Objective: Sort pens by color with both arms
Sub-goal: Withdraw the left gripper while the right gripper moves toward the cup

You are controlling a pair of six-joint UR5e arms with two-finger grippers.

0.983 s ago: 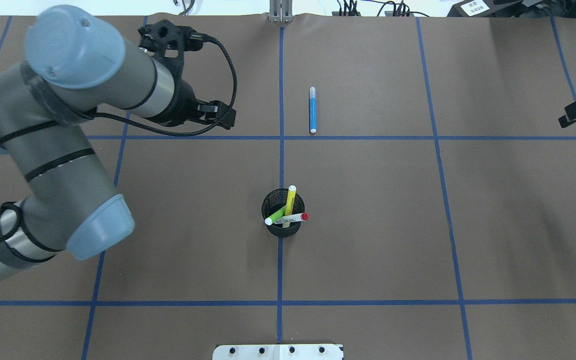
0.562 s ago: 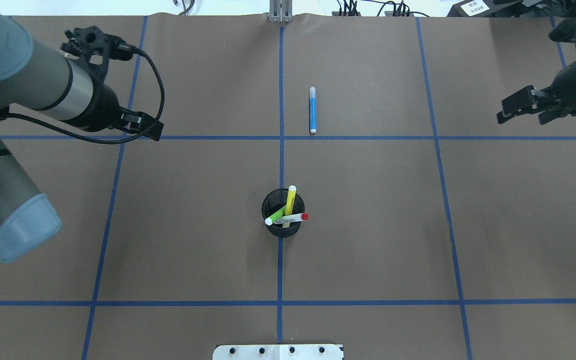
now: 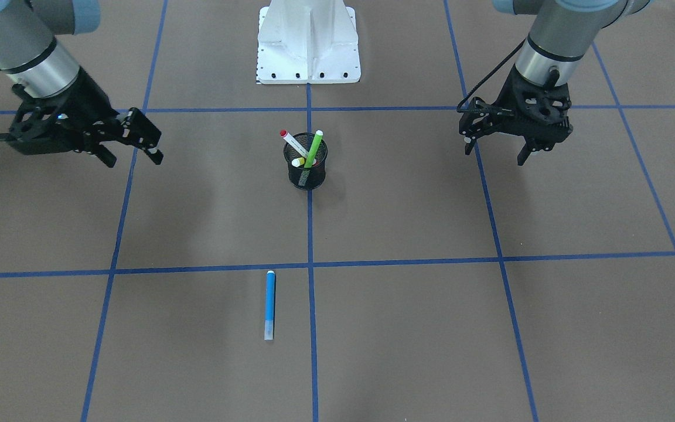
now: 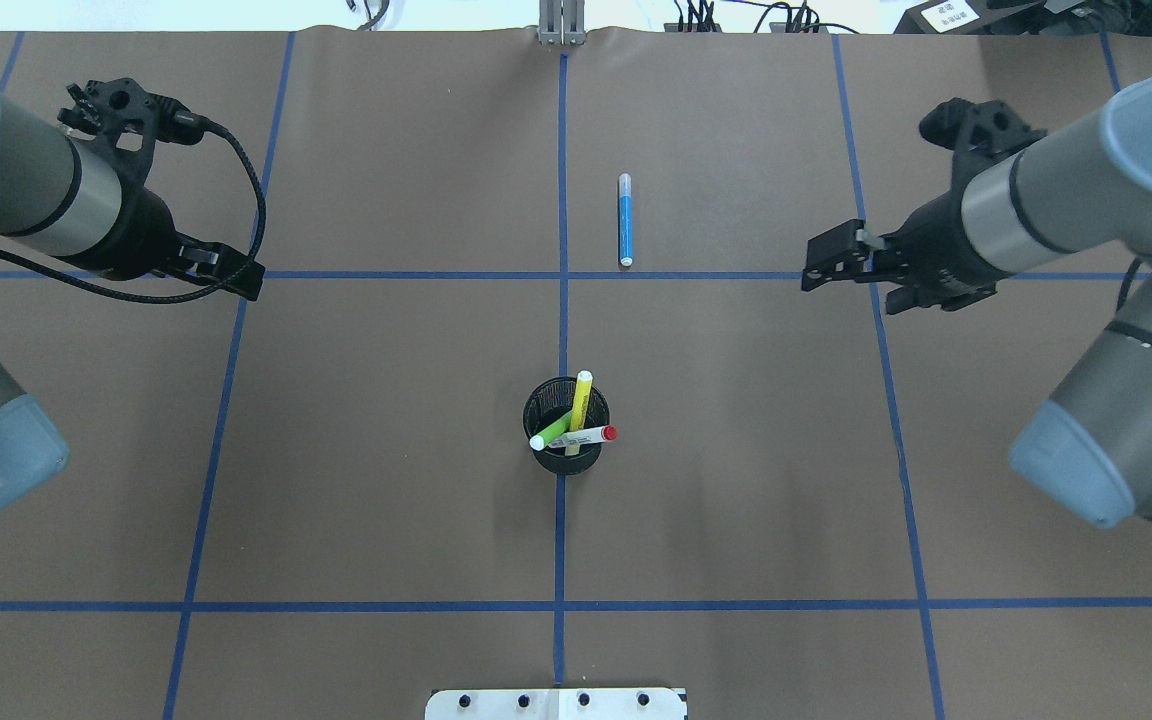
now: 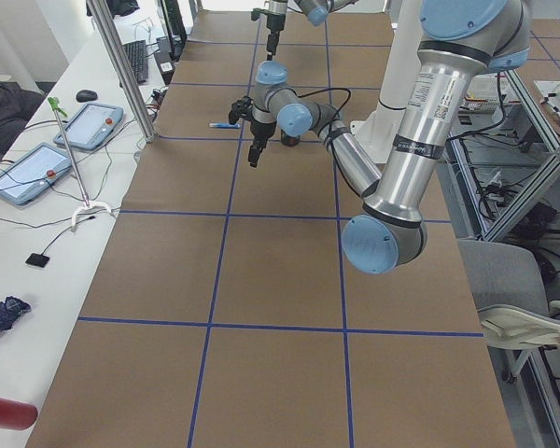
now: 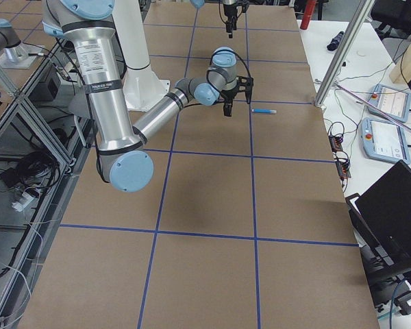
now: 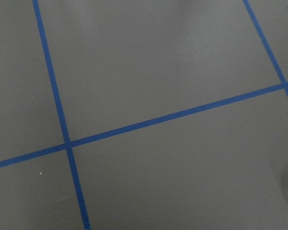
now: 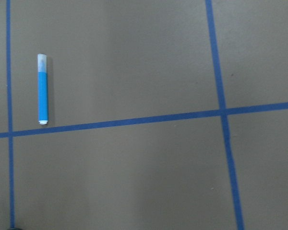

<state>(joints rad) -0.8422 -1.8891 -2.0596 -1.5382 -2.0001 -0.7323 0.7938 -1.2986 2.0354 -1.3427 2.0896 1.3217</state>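
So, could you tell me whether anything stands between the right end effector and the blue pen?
Nothing visible does: only bare table lies between the right end effector and the blue pen; the mesh cup stands well aside.

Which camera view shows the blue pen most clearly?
The right wrist-mounted view: the blue pen lies large, sharp and unobstructed there. The overhead and front-facing views show it whole but smaller. Both side views show only a tiny blue sliver. The left wrist view doesn't clearly show it.
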